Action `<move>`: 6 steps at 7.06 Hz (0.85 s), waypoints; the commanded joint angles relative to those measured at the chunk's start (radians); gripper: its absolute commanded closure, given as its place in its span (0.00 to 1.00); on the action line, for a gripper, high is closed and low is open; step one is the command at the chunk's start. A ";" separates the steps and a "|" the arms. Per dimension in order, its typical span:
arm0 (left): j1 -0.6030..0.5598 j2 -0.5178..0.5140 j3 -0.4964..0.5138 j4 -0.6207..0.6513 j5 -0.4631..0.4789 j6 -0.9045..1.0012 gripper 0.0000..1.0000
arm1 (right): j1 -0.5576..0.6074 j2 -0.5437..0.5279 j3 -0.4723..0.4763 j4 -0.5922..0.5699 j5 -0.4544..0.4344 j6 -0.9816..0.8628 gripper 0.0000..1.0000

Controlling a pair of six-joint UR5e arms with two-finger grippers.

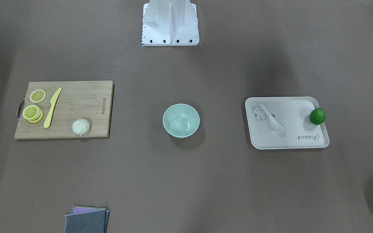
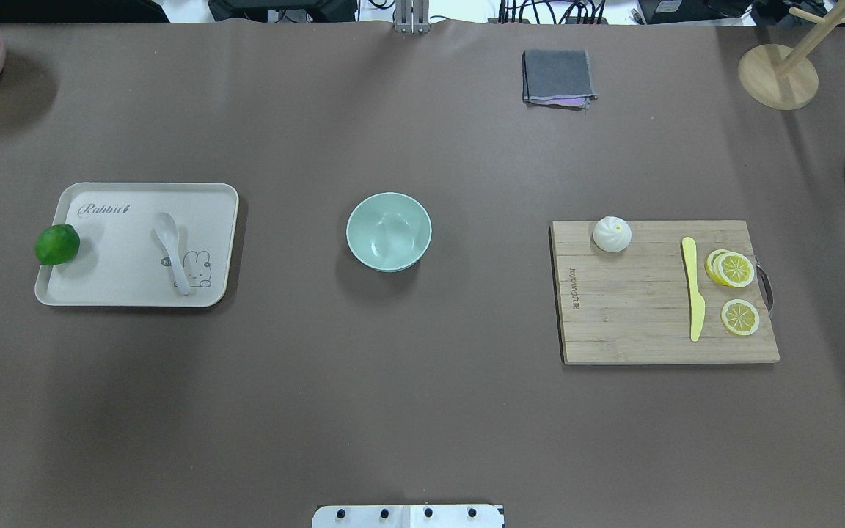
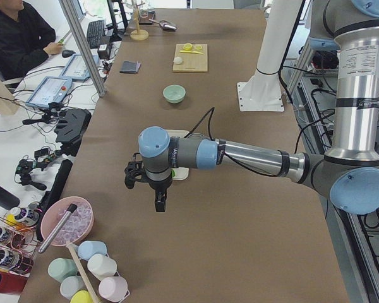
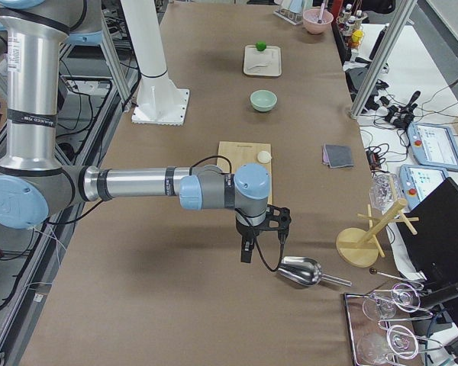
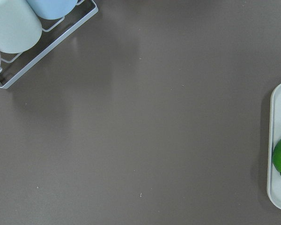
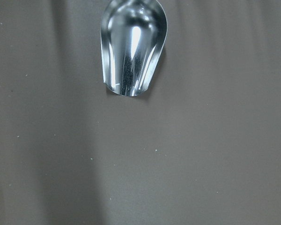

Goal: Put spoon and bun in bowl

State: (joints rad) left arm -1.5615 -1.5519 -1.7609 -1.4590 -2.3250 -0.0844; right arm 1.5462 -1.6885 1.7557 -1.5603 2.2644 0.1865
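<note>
1. The glossy white spoon [image 1: 272,119] and a lime [image 1: 317,116] are held in the tray [image 1: 290,139].
2. The pleated white bun [image 1: 81,126] is set on the cutting board [image 1: 76,103].
3. The mint-green bowl [image 1: 181,121] is placed between them.
4. The opening of the left gripper [image 3: 160,202] and right gripper [image 4: 246,250] cannot be told.

A long table [image 2: 422,411] under a brown mat fills the middle of the room, blotched with soft shadows. Along one side runs a white desk [image 3: 3,142] cluttered with cables, a keyboard [image 3: 96,31] and a tablet [image 3: 49,91], where a man [image 3: 16,38] in black sits. Aluminium posts [image 3: 83,47] rise at the table's edge.
</note>
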 commanded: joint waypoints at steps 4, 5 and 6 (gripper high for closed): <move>-0.002 0.006 -0.005 -0.001 0.001 0.000 0.02 | 0.000 -0.014 0.001 0.008 0.007 -0.007 0.00; 0.000 0.004 -0.003 0.000 0.000 -0.003 0.02 | 0.000 -0.016 0.001 0.008 0.009 -0.010 0.00; -0.002 0.007 -0.006 -0.004 0.001 0.000 0.02 | 0.000 -0.014 0.001 0.009 0.009 -0.010 0.00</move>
State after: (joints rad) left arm -1.5627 -1.5465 -1.7655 -1.4601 -2.3246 -0.0857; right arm 1.5463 -1.7029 1.7564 -1.5521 2.2726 0.1777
